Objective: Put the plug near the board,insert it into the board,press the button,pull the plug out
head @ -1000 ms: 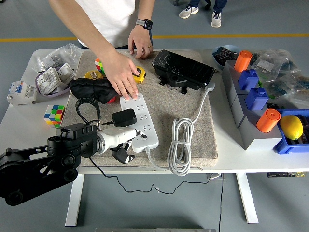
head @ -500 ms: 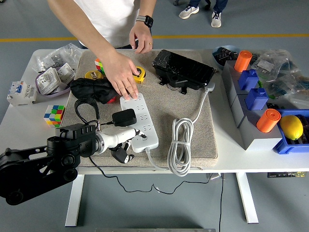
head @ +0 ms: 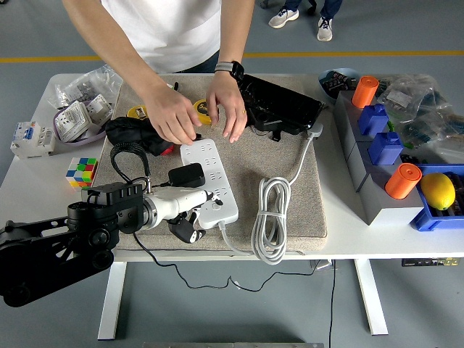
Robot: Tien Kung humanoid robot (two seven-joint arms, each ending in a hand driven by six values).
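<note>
The white power strip (head: 211, 177) lies on the tan mat (head: 290, 188), its white cable (head: 270, 217) coiled to the right. A black plug (head: 186, 175) sits on the strip's left side, and its thin black cord (head: 127, 158) runs off to the left. My left hand (head: 190, 208) reaches in from the lower left with fingers nearly closed at the strip's near end, just below the plug and holding nothing. One of the person's hands (head: 172, 116) hovers at the strip's far end. The other hand (head: 230, 109) is beside it.
A black case (head: 279, 105) lies at the mat's back right. Beside the strip's far end are a black pouch (head: 134, 133) and yellow tape measures (head: 201, 109). A colour cube (head: 81, 172) is at the left. Blue bins, orange cylinders (head: 402, 180) and a lemon (head: 437, 190) stand at the right.
The person's hand lifted off the strip's far end and curled. The other hand came forward over the mat beside it. My left hand barely moved.
</note>
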